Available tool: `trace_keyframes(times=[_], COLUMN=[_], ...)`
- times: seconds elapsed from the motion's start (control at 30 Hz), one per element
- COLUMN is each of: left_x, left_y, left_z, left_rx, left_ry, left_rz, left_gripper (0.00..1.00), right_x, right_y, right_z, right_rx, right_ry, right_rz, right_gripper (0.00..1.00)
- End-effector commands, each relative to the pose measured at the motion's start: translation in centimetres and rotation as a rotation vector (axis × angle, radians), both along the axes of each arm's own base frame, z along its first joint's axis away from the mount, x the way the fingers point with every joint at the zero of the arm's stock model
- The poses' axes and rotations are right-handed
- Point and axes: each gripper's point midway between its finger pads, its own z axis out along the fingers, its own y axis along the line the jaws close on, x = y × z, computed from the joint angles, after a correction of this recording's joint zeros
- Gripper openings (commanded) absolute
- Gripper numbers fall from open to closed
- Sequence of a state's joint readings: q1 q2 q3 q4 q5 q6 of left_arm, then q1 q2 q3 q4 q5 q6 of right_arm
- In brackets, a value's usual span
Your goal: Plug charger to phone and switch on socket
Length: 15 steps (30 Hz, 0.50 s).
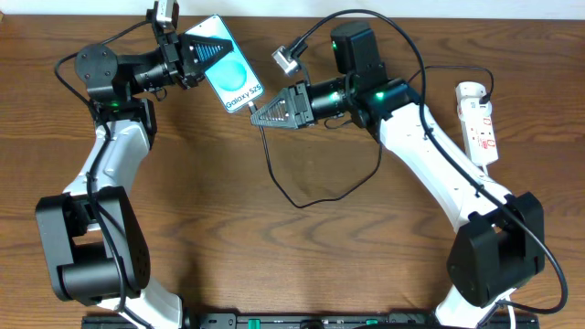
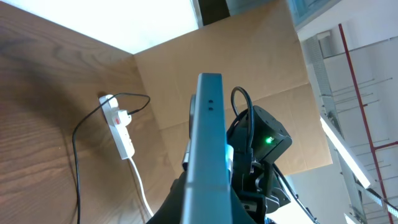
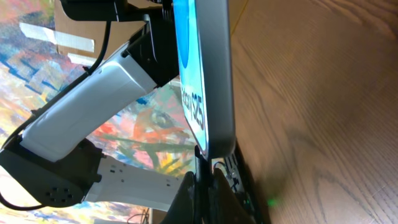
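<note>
The phone point(image 1: 233, 73), with its blue screen and "Galaxy S25" band, is held off the table at the back, and my left gripper point(image 1: 203, 53) is shut on its upper part. The left wrist view shows the phone point(image 2: 208, 143) edge-on, rising from that gripper point(image 2: 208, 214). My right gripper point(image 1: 259, 111) is shut on the plug tip of the charger point(image 1: 274, 174), right at the phone's lower end. In the right wrist view the charger plug point(image 3: 200, 163) sits between the shut gripper point(image 3: 201, 186) and the phone point(image 3: 208, 74), touching its bottom edge. The socket point(image 1: 478, 123) lies at the far right.
The black charger cable loops across the middle of the table and runs up to the socket point(image 2: 119, 127), whose white cord point(image 2: 142, 186) trails toward the front. A brown cardboard wall point(image 2: 249, 56) stands at the right side of the table. Both arms crowd the back centre.
</note>
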<state>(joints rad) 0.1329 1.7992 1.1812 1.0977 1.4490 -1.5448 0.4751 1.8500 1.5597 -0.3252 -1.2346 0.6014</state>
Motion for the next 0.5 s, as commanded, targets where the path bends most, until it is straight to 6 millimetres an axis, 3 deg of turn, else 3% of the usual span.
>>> trace_keyframes(times=[0.0, 0.47], left_x=[-2.19, -2.19], left_y=[-1.45, -1.45], left_z=[-0.09, -0.09], left_rx=[0.055, 0.055], left_ry=[-0.037, -0.036], left_rz=[-0.134, -0.134], left_gripper=[0.08, 0.07], right_x=[0.84, 0.52], right_y=[0.36, 0.66], right_z=[0.80, 0.80], right_rx=[-0.012, -0.012], right_ry=[-0.086, -0.086], right_rz=[-0.054, -0.044], right_gripper=[0.01, 0.01])
